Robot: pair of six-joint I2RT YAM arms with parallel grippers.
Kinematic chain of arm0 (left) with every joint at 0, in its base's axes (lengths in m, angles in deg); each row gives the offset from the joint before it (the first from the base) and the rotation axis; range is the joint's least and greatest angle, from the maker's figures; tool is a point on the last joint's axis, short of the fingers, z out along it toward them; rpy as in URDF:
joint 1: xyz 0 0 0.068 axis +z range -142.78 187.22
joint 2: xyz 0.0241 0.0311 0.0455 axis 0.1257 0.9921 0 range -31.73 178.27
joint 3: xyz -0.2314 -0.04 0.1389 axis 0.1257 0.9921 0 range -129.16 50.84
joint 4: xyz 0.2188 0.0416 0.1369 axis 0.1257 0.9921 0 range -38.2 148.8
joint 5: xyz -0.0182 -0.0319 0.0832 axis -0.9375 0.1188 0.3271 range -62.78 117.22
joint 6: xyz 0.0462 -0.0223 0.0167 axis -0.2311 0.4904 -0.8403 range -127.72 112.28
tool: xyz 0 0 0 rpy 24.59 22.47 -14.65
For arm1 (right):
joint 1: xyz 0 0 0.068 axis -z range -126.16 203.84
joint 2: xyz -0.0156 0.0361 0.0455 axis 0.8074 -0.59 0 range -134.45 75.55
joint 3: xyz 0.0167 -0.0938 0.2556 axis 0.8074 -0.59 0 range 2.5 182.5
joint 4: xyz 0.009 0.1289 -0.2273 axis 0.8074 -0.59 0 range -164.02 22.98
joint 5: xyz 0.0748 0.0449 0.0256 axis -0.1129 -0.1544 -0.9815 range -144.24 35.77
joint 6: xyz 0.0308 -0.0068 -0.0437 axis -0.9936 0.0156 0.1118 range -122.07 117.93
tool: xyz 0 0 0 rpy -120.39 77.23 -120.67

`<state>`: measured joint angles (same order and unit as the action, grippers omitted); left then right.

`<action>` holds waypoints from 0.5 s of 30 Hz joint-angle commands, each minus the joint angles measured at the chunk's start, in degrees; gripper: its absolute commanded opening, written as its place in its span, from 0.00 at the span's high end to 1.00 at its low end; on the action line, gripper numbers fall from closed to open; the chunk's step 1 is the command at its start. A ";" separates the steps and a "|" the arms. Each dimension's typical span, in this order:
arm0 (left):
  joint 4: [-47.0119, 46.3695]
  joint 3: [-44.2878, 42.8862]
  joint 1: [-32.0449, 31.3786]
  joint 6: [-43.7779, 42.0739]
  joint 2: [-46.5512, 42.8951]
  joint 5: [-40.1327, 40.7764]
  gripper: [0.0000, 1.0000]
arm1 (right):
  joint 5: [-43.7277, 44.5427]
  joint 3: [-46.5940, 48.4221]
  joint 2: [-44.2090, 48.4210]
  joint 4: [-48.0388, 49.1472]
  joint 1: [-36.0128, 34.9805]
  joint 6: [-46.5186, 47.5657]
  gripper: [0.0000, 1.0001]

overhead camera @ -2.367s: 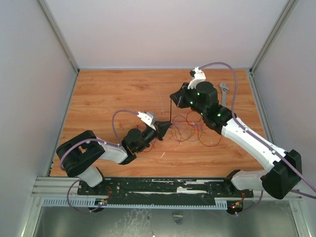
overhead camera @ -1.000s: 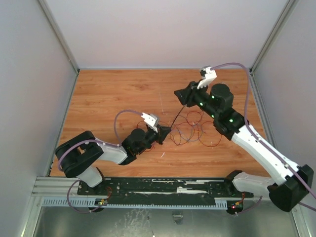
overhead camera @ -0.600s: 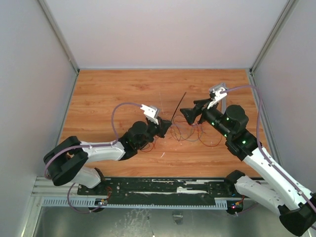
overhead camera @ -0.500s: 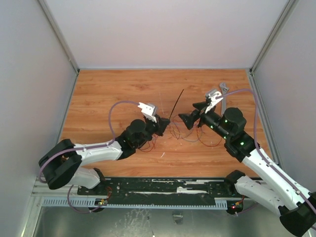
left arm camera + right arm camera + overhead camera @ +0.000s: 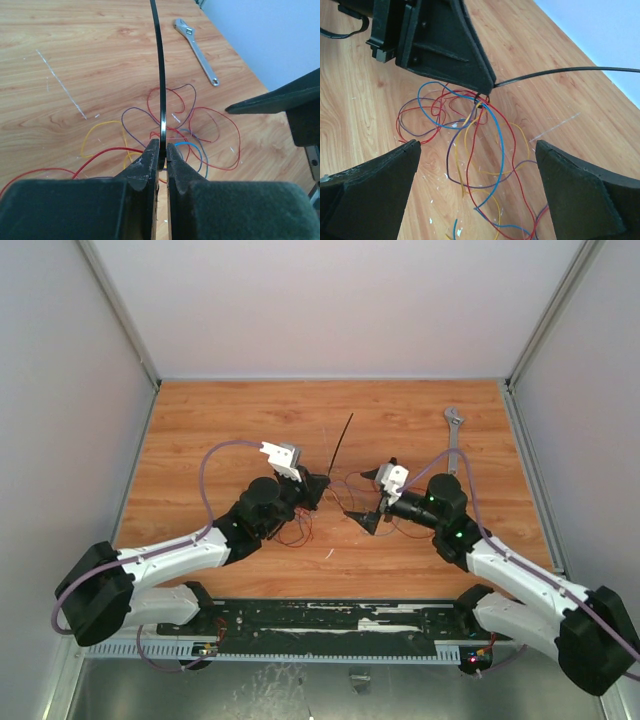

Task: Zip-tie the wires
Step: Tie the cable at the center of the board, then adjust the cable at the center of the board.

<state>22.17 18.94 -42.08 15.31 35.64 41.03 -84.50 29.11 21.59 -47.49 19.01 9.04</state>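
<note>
Release noted: right tool has let go of the zip tie and stands wide open, empty, over the wires on the worktop. Left tool stays clamped on the strip's lower end. Tightening appears unfinished.

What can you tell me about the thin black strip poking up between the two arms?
The zip tie is a thin black strip, plastic by its look, slightly bowed. Its lower end is pinched between the left arm's fingers; the rest sticks out free over the wooden table. The tangled wires lie below the pinched end; it loops around them in a small loop.
</note>
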 commanded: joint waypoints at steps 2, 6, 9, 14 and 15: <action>0.24 -0.57 0.34 1.04 -1.19 -0.37 1.00 | -4.29 1.78 -6.06 11.00 -2.02 5.76 0.01; -0.20 -0.30 0.34 1.30 -1.57 -0.70 1.00 | -4.67 4.58 -11.34 11.10 -3.82 7.71 0.01; -0.49 0.20 0.30 1.32 -2.25 -0.91 1.00 | -4.32 6.03 -14.41 11.49 -4.36 8.47 0.03; -0.20 0.77 0.34 1.27 -3.48 -0.80 1.00 | -4.11 8.23 -18.04 10.91 -4.51 9.53 0.10; -0.09 0.86 0.34 1.21 -3.73 -0.86 1.00 | -4.17 8.52 -18.51 10.84 -4.54 9.66 0.12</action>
<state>22.58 19.09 -42.03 16.18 33.83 40.39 -88.10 34.99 4.48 -38.44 14.86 16.62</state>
